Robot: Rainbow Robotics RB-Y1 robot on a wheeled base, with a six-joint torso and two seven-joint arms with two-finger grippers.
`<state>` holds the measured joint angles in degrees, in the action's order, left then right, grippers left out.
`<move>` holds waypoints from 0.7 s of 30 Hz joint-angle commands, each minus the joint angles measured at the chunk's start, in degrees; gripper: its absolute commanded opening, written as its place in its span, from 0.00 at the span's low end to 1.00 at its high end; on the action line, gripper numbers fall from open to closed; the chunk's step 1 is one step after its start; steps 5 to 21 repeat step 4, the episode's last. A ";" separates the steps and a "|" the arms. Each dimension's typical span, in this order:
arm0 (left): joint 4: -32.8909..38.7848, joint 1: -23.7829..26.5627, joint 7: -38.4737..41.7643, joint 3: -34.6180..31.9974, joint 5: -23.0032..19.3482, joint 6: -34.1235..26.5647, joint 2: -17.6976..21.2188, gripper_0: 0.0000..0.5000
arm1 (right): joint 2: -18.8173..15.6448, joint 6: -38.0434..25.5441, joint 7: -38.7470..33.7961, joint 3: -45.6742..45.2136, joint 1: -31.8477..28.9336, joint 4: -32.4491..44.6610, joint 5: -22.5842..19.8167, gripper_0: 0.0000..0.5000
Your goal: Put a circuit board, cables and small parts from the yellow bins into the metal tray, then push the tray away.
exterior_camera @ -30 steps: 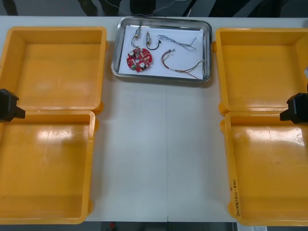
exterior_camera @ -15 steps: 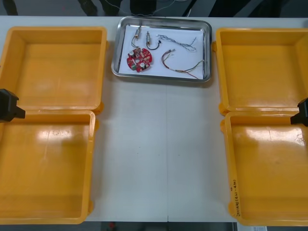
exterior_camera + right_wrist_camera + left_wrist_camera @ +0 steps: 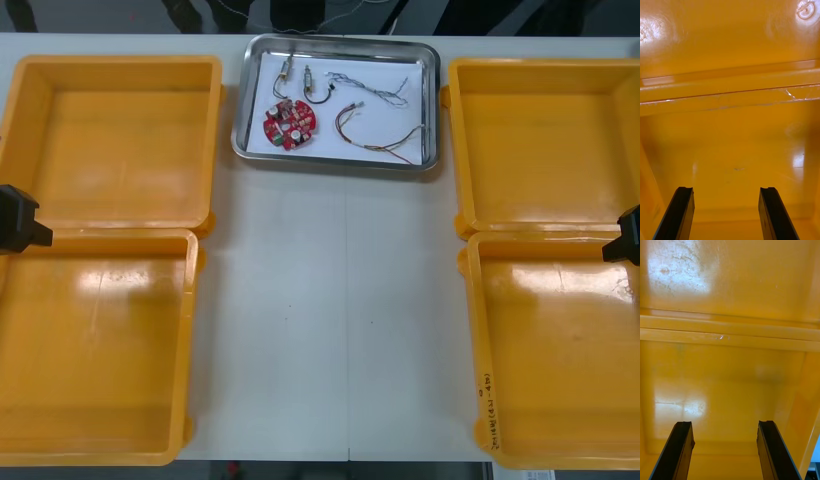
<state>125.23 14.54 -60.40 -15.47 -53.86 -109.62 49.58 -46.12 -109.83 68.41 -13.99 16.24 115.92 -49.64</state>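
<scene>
While seemingly empty, end effectors (image 3: 724, 423) (image 3: 726, 188) agape.

The left gripper (image 3: 724, 423) and right gripper (image 3: 726, 188) are each showing two flat, matte black fingers (image 3: 679, 450), widening toward the base, with squared-off tips.

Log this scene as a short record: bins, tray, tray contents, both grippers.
yellow bins: two at each side of the table
metal tray: far middle, between the yellow bins
in tray: red circuit board, blue-and-white cable, red-and-yellow cable, black cable, small metal parts
left gripper: open, holding nothing, over the left-side bins
right gripper: open, holding nothing, over the right-side bins
</scene>
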 commanded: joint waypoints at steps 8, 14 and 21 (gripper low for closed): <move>1.43 -0.83 -3.67 -1.67 -0.37 -0.38 2.45 1.00 | -2.40 -0.17 2.69 -1.65 -0.69 0.27 -0.37 1.00; 1.43 -0.83 -3.67 -1.67 -0.37 -0.38 2.45 1.00 | -2.40 -0.17 2.69 -1.65 -0.69 0.27 -0.37 1.00; 1.43 -0.83 -3.67 -1.67 -0.37 -0.38 2.45 1.00 | -2.40 -0.17 2.69 -1.65 -0.69 0.27 -0.37 1.00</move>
